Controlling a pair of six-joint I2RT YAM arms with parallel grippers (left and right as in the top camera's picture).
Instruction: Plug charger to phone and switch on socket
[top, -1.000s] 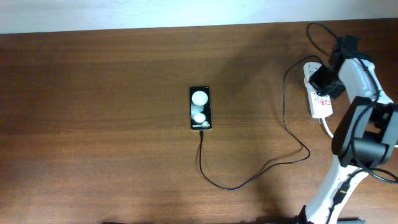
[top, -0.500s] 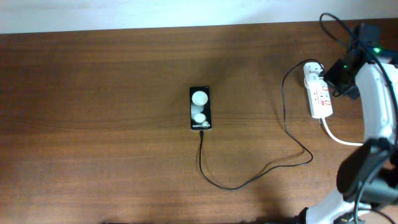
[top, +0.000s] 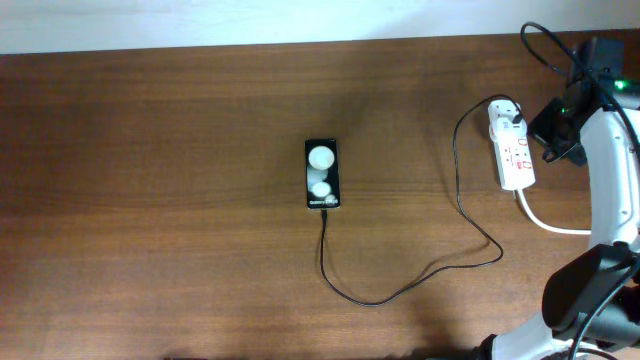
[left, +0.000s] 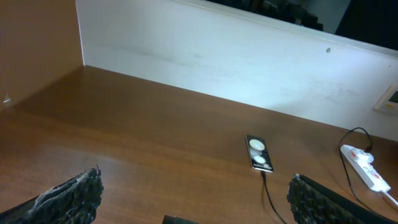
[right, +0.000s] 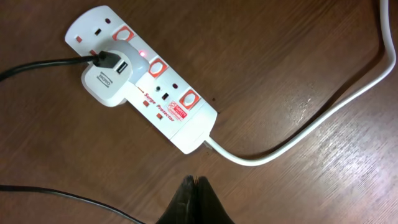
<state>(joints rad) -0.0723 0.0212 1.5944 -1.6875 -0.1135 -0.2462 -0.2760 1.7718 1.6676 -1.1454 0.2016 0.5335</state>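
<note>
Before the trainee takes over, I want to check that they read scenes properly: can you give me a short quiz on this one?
1. True or false: the charger cable reaches the lower edge of the phone.
2. The right fingers are: A open; B shut, holding nothing; C shut on the phone.
3. What is plugged into the socket?
Key: 1 true; 2 B; 3 the white adapter.

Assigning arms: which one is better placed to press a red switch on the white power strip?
Right, likely. Its shut jaws hang just beside the white oblong power strip; the left arm's camera sees it far across the wooden table.
</note>
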